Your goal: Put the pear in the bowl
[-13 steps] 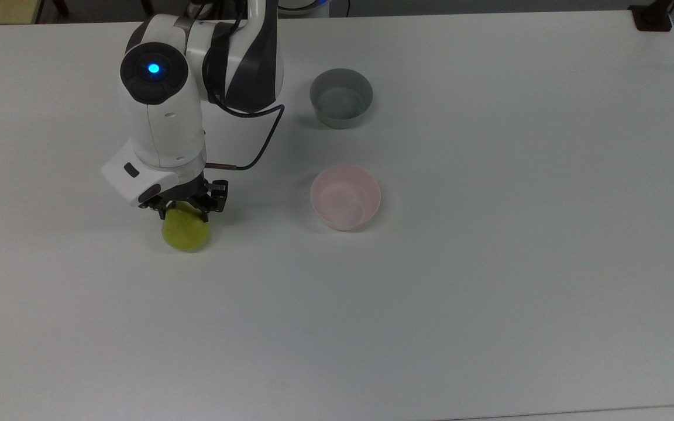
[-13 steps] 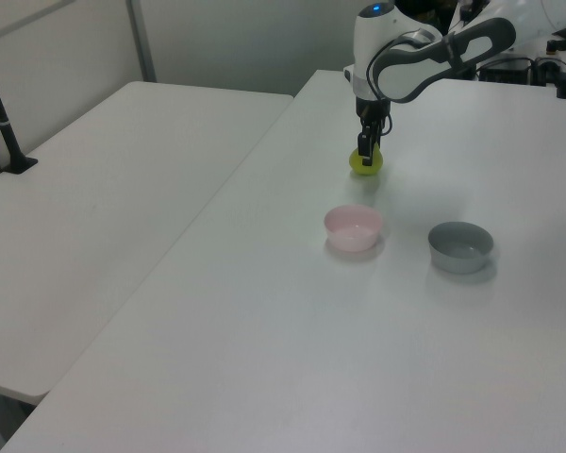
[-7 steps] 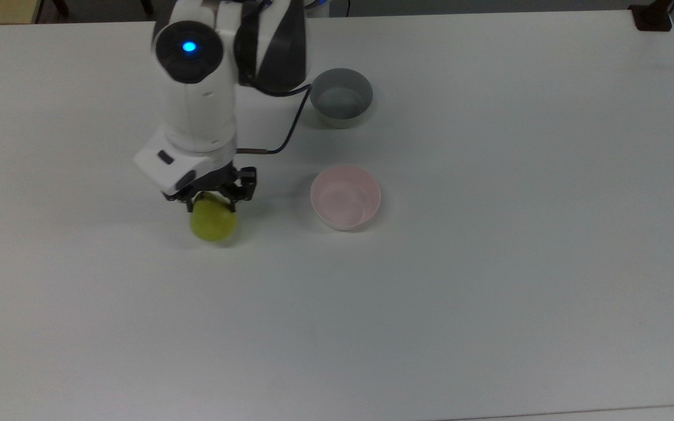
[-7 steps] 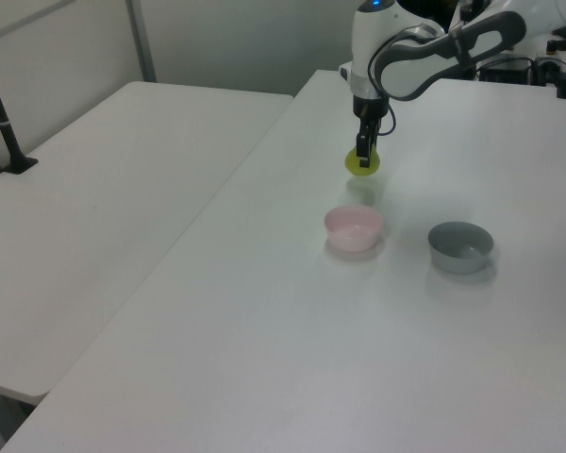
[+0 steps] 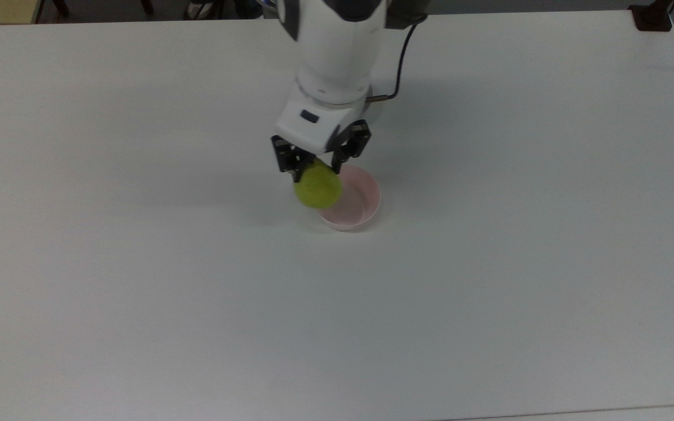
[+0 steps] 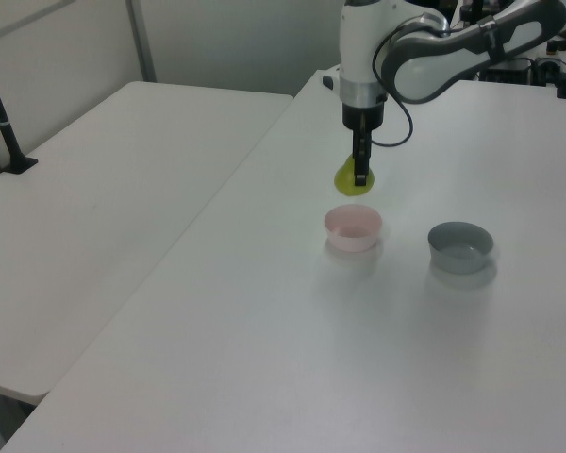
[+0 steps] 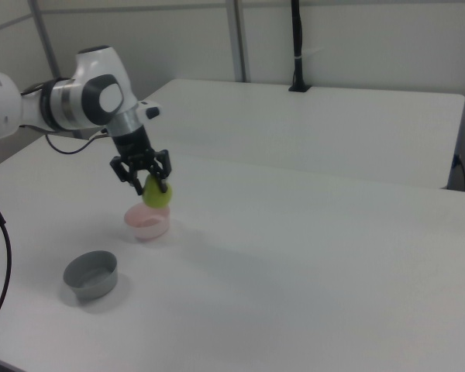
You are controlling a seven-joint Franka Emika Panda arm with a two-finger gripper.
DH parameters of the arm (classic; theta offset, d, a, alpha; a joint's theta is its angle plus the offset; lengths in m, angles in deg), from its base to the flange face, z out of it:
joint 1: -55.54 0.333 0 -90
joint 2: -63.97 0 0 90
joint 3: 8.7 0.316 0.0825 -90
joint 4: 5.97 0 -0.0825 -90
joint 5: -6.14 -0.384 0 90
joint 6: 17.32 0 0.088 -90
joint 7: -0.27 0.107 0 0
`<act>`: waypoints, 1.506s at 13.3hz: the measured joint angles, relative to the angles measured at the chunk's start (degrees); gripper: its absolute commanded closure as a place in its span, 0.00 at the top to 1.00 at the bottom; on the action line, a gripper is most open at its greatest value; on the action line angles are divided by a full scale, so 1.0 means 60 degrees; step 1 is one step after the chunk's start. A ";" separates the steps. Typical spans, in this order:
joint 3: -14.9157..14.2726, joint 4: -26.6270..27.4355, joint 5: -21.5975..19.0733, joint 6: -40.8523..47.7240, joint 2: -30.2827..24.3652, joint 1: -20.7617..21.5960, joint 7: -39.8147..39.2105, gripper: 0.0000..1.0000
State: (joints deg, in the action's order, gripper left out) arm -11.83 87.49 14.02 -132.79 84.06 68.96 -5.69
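**Operator:** Pear (image 5: 317,187) is up off the tabletop (image 5: 489,280), pinched at its upper part by the gripper (image 5: 319,164). In the top view it overlaps the bowl's (image 5: 366,202) left rim; in the right view it hangs just above the pink bowl, not inside it yet.

**Observer:** How do you expect it to handle?

**Operator:** I'd judge it light and fairly firm, with a smooth, rounded skin. The fingers (image 7: 164,186) close on the narrower top, so most of the body hangs below them. A curved surface like that could rotate or slip if I squeeze off-centre, and I can't tell how much contact there is.

**Observer:** Would you take it anywhere else?

**Operator:** No, I'd keep this hold. Across the shoulder under the neck, both sides are near enough parallel to bite evenly.

**Observer:** Any worry about the bowl?

**Operator:** It looks small and light; a drop onto the rim might tip it or nudge it toward the grey bowl (image 6: 460,245). I'd centre first, lower, then let go.
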 measured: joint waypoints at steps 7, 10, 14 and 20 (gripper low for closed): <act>-0.0022 0.0106 0.0275 -0.0003 0.0552 0.0706 0.0516 0.39; -0.0023 0.0106 0.0286 -0.0084 0.0712 0.0706 0.0549 0.43; -0.0024 0.0105 0.0289 -0.0465 0.0987 0.0706 0.0586 1.00; -0.0089 -0.0006 0.0289 -0.0131 0.0431 0.0648 0.0691 1.00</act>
State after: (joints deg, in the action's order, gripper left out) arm -12.36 87.45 15.76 -133.57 86.65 72.85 -1.55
